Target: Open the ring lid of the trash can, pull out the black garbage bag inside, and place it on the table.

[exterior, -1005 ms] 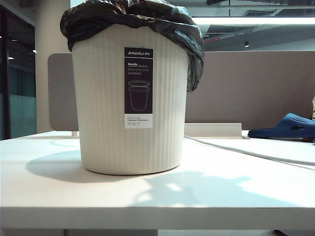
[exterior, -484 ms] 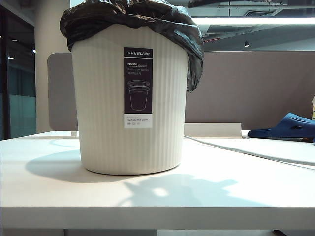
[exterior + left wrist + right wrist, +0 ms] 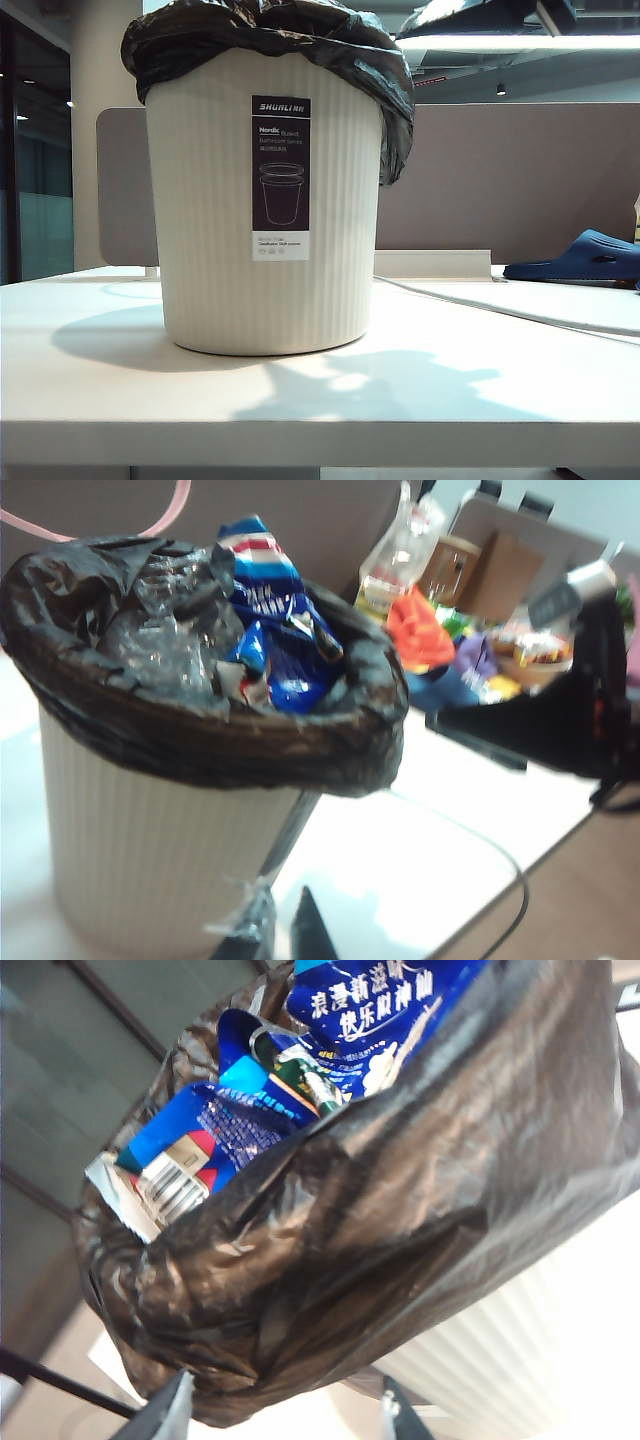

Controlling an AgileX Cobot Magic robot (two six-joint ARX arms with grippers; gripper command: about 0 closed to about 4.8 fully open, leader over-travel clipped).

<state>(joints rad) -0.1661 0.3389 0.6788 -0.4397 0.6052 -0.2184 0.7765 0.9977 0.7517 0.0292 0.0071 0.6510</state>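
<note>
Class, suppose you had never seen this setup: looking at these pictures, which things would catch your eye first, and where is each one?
The big ribbed cream trash can dominates the middle of the white table, with the glossy black garbage bag folded over its mouth. Bright blue snack wrappers fill the bag. The right gripper, open, hangs beside the bag's overhang; the left gripper, shut, sits high beside the can; a blue slipper lies far right.

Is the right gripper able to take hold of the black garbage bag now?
Probably yes: the right gripper has its jaws open just beside the black garbage bag overhanging the trash can, with nothing between.
</note>
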